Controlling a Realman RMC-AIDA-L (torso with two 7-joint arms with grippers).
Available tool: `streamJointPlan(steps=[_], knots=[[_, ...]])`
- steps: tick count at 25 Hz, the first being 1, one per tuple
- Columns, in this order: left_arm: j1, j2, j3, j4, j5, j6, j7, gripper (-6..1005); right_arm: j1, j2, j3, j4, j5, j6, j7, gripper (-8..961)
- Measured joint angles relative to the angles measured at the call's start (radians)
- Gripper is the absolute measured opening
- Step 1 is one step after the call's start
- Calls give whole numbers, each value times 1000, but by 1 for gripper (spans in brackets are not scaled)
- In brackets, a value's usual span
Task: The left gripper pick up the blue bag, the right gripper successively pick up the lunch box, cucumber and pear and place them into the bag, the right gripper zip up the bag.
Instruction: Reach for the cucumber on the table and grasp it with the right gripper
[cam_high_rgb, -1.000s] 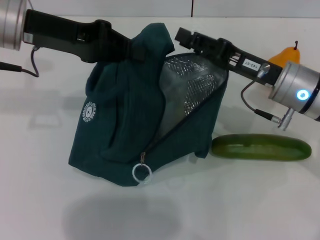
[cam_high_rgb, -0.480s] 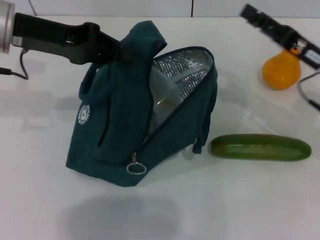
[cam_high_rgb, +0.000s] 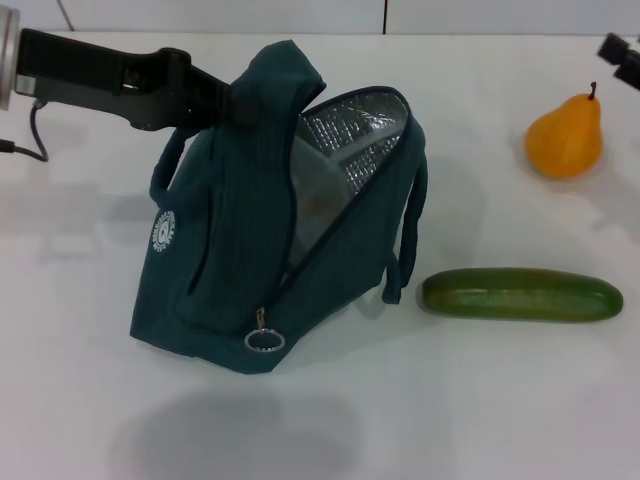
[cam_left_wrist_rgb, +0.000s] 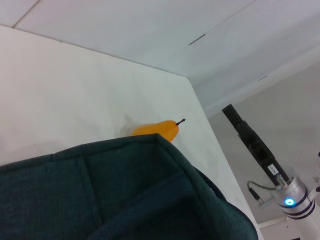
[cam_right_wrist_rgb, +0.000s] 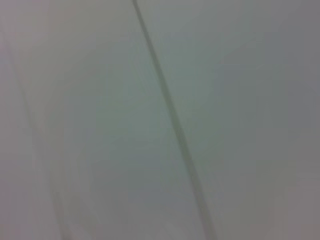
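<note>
Cucumber (cam_high_rgb: 520, 295) lies just beside blue bag (cam_high_rgb: 250, 270), pear (cam_high_rgb: 565, 137) beyond.

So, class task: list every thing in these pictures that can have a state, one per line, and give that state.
blue bag: unzipped, mouth open, held up at its top by the left tool.
lunch box: inside the bag, partly visible.
cucumber: lying flat on the table, right of the bag.
pear: upright on the table, stem up.
right tool: at the far right edge, holding nothing visible.
</note>
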Motion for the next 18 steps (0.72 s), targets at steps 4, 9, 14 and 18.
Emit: streamJointPlan(steps=[4, 9, 14, 18], knots=[[-4, -1, -2, 0, 8, 0, -1, 43, -54, 22, 130, -40, -67, 75, -100, 802], [-9, -1, 0, 0, 9, 0, -2, 43, -92, 50, 261, -73, -195, 157, -161, 801], [-12, -1, 1, 1, 10, 0, -6, 43, -91, 89, 292, -68, -285, 182, -251, 800], [-12, -1, 2, 0, 10, 0, -7, 43, -72, 107, 293, -71, -310, 228, -274, 799]])
